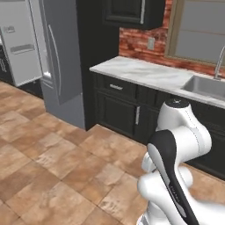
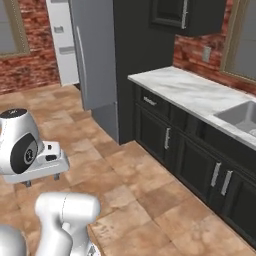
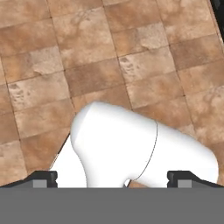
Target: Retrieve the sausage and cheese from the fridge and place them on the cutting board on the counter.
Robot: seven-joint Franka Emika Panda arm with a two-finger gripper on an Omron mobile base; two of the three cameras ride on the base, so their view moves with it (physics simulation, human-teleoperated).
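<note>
The tall grey fridge [image 1: 63,61] [image 2: 95,55] stands between the cabinets. One of its doors [image 1: 19,44] [image 2: 62,40] is swung open, showing a white inner face with shelves. Right of it runs the marble counter [image 1: 145,72] [image 2: 195,90], backed by red brick. My arm is folded low over the floor, well short of the fridge. My gripper [image 2: 42,180] [image 3: 113,180] is open, fingertips [image 3: 43,179] wide apart with nothing between them, pointing down at the tiles. The sausage, the cheese and the cutting board are out of view.
A steel sink [image 1: 206,85] [image 2: 242,115] is set into the counter's right part, with a faucet [image 1: 219,63] behind it. Black base cabinets [image 1: 118,107] run under the counter and a black wall cabinet [image 1: 132,13] hangs above. Brown tiled floor [image 1: 48,167] stretches between me and the fridge.
</note>
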